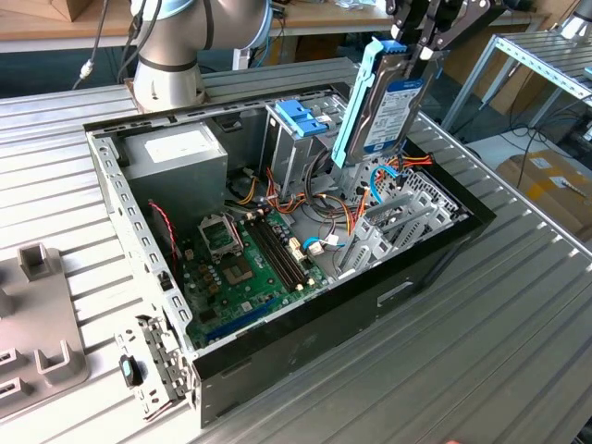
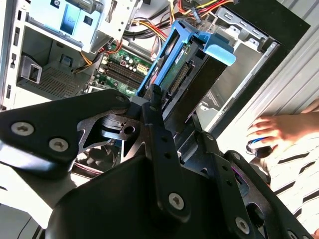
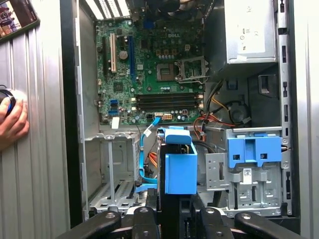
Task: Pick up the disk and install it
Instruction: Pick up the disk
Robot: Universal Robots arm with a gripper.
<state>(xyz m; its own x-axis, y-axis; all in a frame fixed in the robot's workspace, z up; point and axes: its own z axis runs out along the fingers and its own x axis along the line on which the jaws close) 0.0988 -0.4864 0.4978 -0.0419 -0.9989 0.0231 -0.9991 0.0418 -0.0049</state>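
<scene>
Jaws clamped shut on the top end of the disk (image 1: 396,109), holding it in the air over the open computer case (image 1: 305,347). The disk is on edge, tilted a bit, clear of everything in the case. Its white and blue label faces the exterior view's right, and its blue frame (image 1: 355,102) runs along the edge at the exterior view's left.

Under the disk are the grey drive bays (image 1: 400,227) and a bundle of orange and yellow cables (image 1: 412,163). The metal cage with the blue handle (image 1: 302,118) stands just beside the disk, towards the exterior view's left. The green motherboard (image 1: 242,268) lies on the case floor, and the grey power supply (image 1: 176,153) sits in the far corner.

In both wrist views the disk (image 2: 174,69) (image 3: 179,172) shows edge-on past the black finger links, with the case interior beyond. A person's hand (image 2: 281,128) (image 3: 12,122) rests on the ribbed metal tabletop (image 1: 518,351) outside the case wall.
</scene>
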